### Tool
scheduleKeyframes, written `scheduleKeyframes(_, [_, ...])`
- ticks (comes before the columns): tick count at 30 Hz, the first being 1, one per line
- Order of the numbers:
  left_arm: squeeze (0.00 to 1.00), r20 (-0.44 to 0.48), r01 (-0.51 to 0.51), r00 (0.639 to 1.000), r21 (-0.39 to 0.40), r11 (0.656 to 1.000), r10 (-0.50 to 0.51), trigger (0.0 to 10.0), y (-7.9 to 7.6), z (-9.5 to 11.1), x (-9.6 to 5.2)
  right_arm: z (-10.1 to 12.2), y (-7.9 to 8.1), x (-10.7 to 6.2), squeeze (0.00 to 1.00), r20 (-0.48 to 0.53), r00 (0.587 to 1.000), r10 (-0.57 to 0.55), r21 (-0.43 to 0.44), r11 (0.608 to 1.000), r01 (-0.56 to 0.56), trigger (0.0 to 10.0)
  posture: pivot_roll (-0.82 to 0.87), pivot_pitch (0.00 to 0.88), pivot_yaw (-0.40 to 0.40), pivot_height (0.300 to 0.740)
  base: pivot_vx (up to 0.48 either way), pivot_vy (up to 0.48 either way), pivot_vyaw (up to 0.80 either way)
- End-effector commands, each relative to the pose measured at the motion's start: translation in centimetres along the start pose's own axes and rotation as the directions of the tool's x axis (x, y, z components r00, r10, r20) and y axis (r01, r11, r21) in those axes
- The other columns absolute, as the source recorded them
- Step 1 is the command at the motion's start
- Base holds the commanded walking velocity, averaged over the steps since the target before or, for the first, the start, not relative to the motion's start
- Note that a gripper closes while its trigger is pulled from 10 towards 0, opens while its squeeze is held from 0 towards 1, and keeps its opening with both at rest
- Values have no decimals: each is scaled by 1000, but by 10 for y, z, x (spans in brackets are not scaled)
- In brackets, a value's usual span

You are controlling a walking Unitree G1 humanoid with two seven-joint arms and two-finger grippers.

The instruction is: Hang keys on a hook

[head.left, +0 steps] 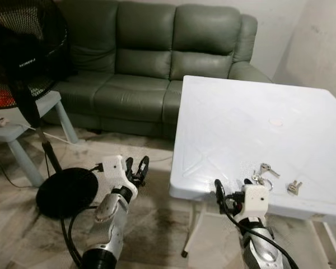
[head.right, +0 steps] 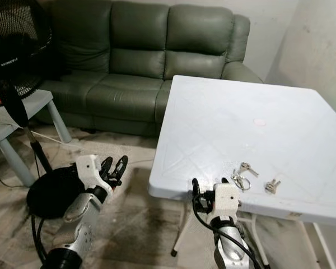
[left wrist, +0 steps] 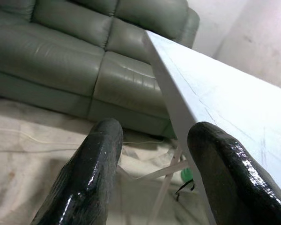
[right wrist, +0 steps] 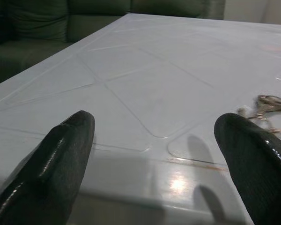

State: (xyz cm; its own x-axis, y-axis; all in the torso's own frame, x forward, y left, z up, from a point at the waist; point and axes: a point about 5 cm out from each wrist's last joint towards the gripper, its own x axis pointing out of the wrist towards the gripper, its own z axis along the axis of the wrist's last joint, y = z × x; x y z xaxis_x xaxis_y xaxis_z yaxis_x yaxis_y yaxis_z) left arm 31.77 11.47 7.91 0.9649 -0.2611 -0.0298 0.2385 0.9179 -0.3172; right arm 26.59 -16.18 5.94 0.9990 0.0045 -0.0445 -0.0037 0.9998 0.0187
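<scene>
**Reaching for the keys at the table's near edge**

At the near edge of the white table (head.left: 229, 112), the right gripper (head.left: 235, 193) hovers with fingers spread apart, empty. The keys (head.left: 264, 172) lie on the tabletop just beyond it, untouched. The left gripper (head.left: 135, 169), also apart, idles beside the table. No hook shows. Next, I judge, the right gripper must move forward and slightly right, over the key ring, then close.

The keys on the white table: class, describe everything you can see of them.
The keys are a small bunch of silvery metal on a ring, lying flat near the front edge of the white table. Two more keys lie apart, together, just to their right. Nothing touches them; the open right gripper sits at the table edge just short of them.
</scene>
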Motion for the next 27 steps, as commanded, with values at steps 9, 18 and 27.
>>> scheduleKeyframes(9, [0,-14,283,959,103,954,-283,10000,-42,15,4,23,-19,24,0,64,998,-22,-59,998,26,10000,3,0,-25,740,0,0,0])
scheduleKeyframes(18, [0,-51,377,926,128,917,-374,10000,-58,15,1,58,-26,60,0,109,992,61,-113,992,-48,10000,15,0,-27,740,0,0,0])
scheduleKeyframes(27, [0,-52,389,921,97,916,-386,10000,-68,13,-6,66,-48,73,0,30,980,195,-175,967,-187,10000,22,13,-45,740,0,0,0])
